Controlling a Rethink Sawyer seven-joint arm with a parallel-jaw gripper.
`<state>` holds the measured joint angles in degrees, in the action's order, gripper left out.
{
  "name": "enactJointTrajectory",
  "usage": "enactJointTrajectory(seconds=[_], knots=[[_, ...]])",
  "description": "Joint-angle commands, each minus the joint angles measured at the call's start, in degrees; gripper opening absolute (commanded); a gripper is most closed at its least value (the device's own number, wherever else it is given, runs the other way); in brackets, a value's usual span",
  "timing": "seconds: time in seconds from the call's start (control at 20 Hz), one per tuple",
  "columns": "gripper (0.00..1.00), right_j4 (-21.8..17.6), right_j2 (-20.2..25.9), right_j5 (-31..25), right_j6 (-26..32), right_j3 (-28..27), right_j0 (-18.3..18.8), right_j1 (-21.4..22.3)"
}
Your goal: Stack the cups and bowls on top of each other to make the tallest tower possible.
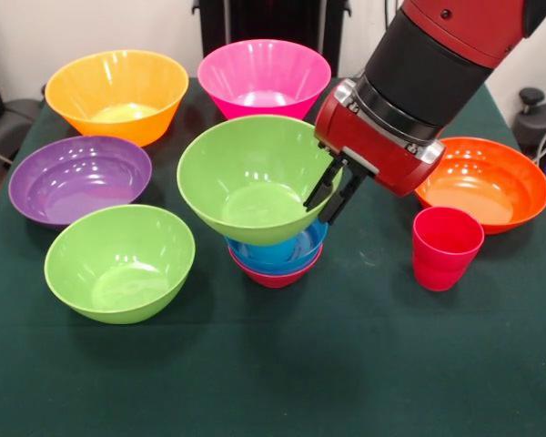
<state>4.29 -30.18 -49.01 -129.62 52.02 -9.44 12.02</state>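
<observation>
My gripper (333, 193) is shut on the right rim of a lime green bowl (246, 173). One finger is inside the bowl and one outside. The bowl sits slightly tilted on the tower, a small blue bowl (278, 253) nested in a small red bowl (275, 277), at the table's middle. The red-pink cup (446, 246) stands upright to the right of the tower, apart from it. The light blue cup is partly visible in the blue bowl.
A second lime green bowl (118, 262) sits at the front left, with a purple bowl (79, 177) behind it. A yellow-orange bowl (116, 91) and a pink bowl (264, 77) are at the back. An orange bowl (482, 182) is on the right, on the green tablecloth (346, 364).
</observation>
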Motion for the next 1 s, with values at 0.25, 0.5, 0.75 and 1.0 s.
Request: enactJointTrajectory(seconds=[0.25, 0.5, 0.75, 1.0], knots=[[0.00, -1.6, 6.4, 1.9, -2.7, 4.3, -1.1, -1.6], [0.00, -1.6, 6.8, 2.9, -2.4, 4.7, -0.8, -1.6], [0.00, -1.6, 7.3, 3.7, -2.0, 5.4, -0.6, -1.4], [0.00, -1.5, 7.5, 4.7, -1.9, 5.9, -0.5, -1.3]])
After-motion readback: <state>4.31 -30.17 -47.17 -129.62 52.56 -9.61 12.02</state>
